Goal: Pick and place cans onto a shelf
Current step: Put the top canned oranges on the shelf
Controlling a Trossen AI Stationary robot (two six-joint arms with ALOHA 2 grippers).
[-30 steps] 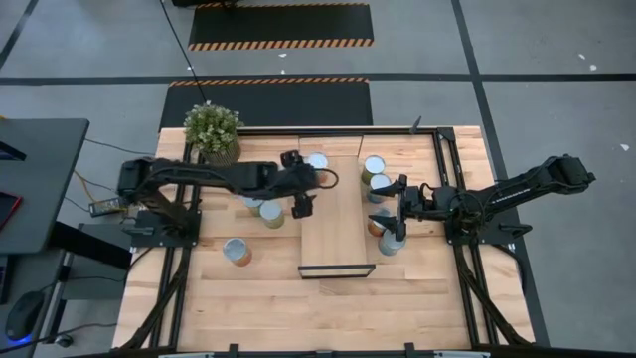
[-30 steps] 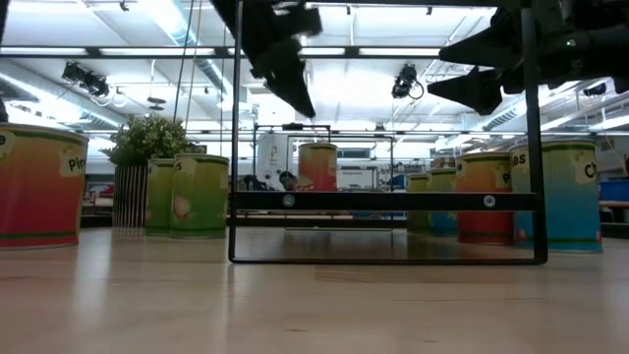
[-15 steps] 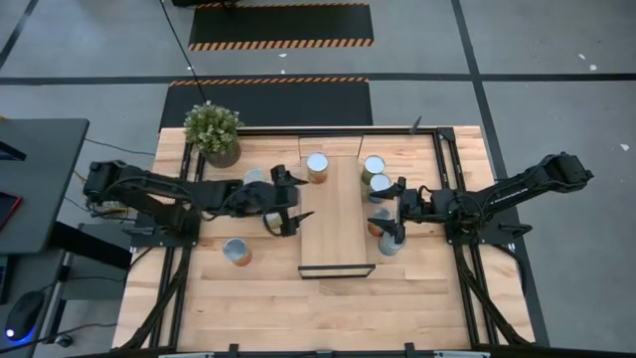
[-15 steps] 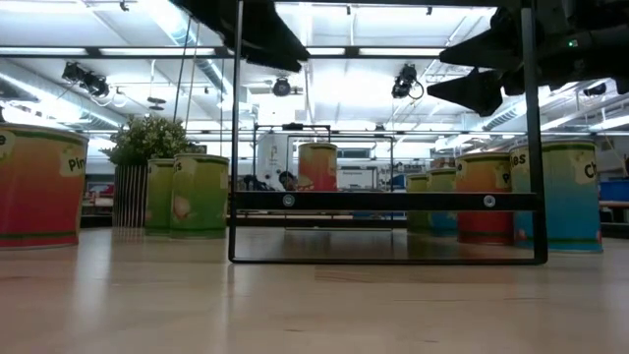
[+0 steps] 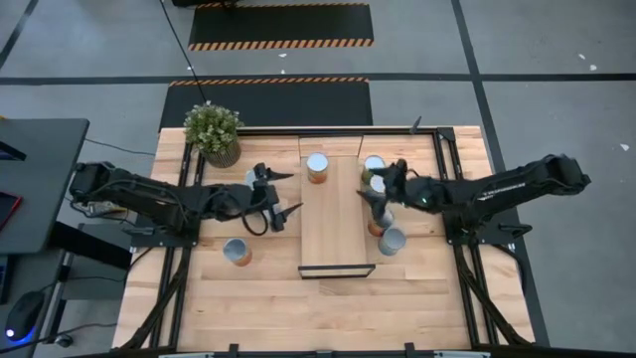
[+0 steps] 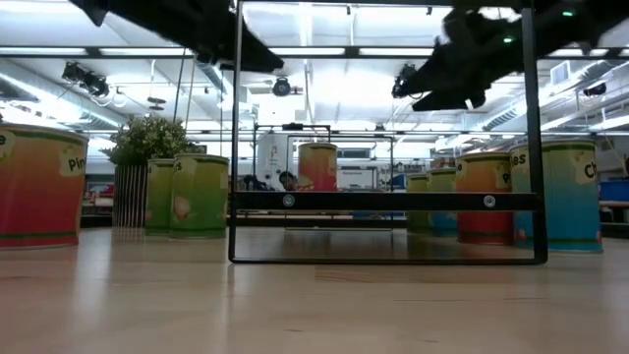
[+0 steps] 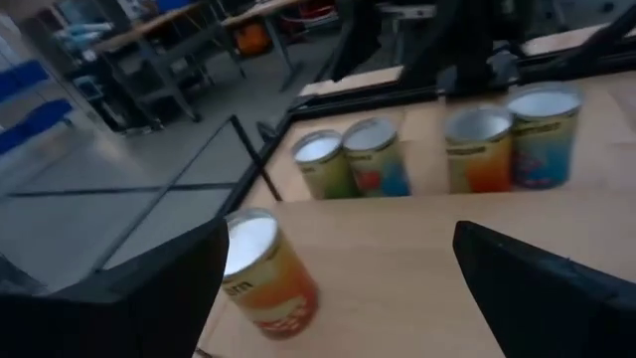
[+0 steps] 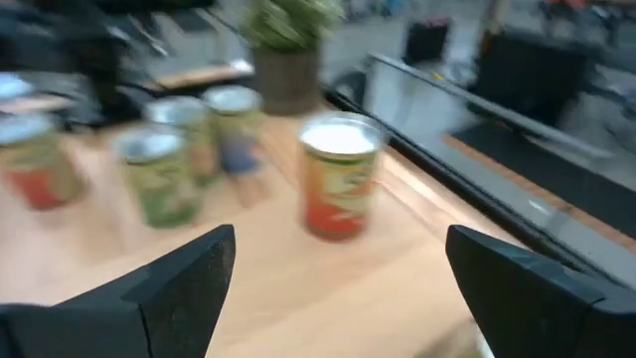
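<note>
The shelf (image 5: 338,224) stands mid-table, and one orange can (image 5: 317,167) stands upright on its far end; it also shows in the left wrist view (image 7: 263,273) and the right wrist view (image 8: 338,177). My left gripper (image 5: 286,193) is open and empty, in the air just left of the shelf. My right gripper (image 5: 378,187) is open and empty, above the shelf's right edge, over the cans there. Several cans (image 5: 392,241) stand on the table right of the shelf. More cans (image 5: 237,252) stand left of it, some under my left arm.
A potted plant (image 5: 213,131) stands at the table's far left corner. The shelf's dark metal frame (image 6: 236,147) rises above the tabletop. Bare tabletop (image 5: 328,308) lies toward the near edge. In the low view both grippers hang high above the shelf board (image 6: 383,201).
My left gripper has drawn back from the orange can on the shelf toward the table's left edge, staying open. The can has stayed standing. My right gripper has gone from over the near right cans toward the shelf and the far edge, turning as it went.
</note>
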